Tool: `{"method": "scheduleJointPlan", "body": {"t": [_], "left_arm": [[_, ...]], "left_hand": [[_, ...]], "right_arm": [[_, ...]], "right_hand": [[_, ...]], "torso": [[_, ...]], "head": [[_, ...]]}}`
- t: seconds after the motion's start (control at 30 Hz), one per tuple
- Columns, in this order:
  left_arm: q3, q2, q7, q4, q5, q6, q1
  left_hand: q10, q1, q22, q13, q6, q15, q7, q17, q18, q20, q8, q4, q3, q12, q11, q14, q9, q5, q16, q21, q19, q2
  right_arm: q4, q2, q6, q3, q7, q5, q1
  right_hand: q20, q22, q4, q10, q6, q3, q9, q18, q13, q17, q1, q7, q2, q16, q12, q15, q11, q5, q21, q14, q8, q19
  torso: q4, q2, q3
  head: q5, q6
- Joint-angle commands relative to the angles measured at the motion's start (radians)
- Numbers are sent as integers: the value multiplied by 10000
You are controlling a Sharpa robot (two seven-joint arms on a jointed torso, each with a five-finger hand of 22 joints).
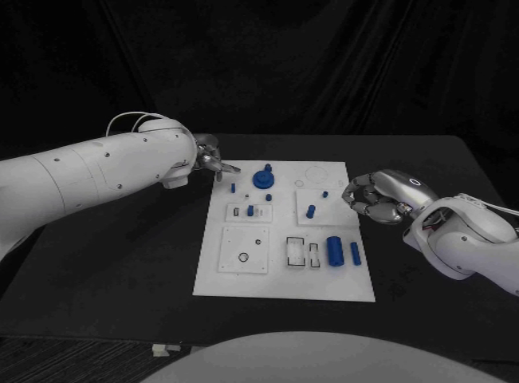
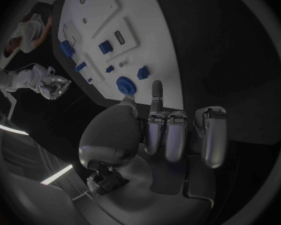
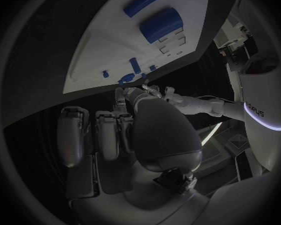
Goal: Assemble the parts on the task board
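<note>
Task board: white rectangular plate lying flat in the middle of the black desk
Parts: round blue knob-shaped piece standing near the board's far edge; small blue pegs upright mid-board; large blue cylinder and slimmer blue cylinder lying side by side near the board's right edge
Left hand: silver left hand at the board's far left corner, close to the knob-shaped piece, one finger stretched towards the board, the others curled, holding nothing
Right hand: silver right hand just beside the board's right edge, fingers curled inward, empty
</note>
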Motion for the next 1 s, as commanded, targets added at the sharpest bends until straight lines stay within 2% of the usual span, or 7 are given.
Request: {"method": "scheduleJointPlan", "body": {"t": [0.03,0.33,0.53,0.67,1.0], "left_arm": [[10,102,14,-80,98,835,-64],[10,287,-22,-224,99,1133,-183],[11,341,-6,-279,99,1197,-214],[11,371,10,-310,99,1176,-226],[11,457,115,-383,99,1027,-243]], "left_hand": [[933,-110,2219,2522,53,-69,-33,2635,-61,-80,78,-10,-87,-65,-69,1055,61,-65,26,-63,327,29],[892,150,2211,2483,22,-114,-99,2635,-54,-119,311,-45,-65,-101,-124,1055,608,74,26,-93,303,48],[848,266,2199,2442,-183,-126,-105,2635,-46,-137,471,-43,-66,-139,-132,1055,1124,255,26,-129,278,74],[826,304,2194,2421,-257,-124,-101,2635,-42,-136,497,-44,-60,-159,-129,1055,1263,346,26,-146,267,87],[689,563,2157,2296,-559,-100,-84,2635,-14,-116,578,-57,17,-277,-106,1055,1918,1106,26,-264,187,148]], "right_arm": [[-5,12,46,5,-26,-53,-24],[-16,17,58,5,-29,-53,-24],[-23,20,75,5,-43,-53,-24],[-30,25,97,5,-62,-53,-24],[-34,20,147,5,-104,-53,-24]], "right_hand": [[73,2286,13,1064,38,44,10,-52,2633,2635,48,1,10,26,25,44,42,62,-5,1038,53,565],[73,2286,13,1064,38,44,10,-52,2633,2635,48,1,10,26,25,44,42,62,-5,1038,53,565],[72,2281,2,1064,37,51,10,-48,2633,2635,58,2,9,26,25,44,43,64,-19,1038,52,558],[72,2281,1,1064,37,51,10,-48,2633,2635,58,3,9,26,25,44,43,64,-20,1038,52,558],[72,2269,-7,1064,33,57,8,-39,2633,2635,65,5,8,26,25,43,44,66,-53,1038,49,542]], "torso": [[-4,16,1],[2,-4,8],[-6,-1,8],[-3,-3,7],[-2,-8,11]], "head": [[15,-2],[3,-2],[20,-2],[6,-2],[7,-2]]}}
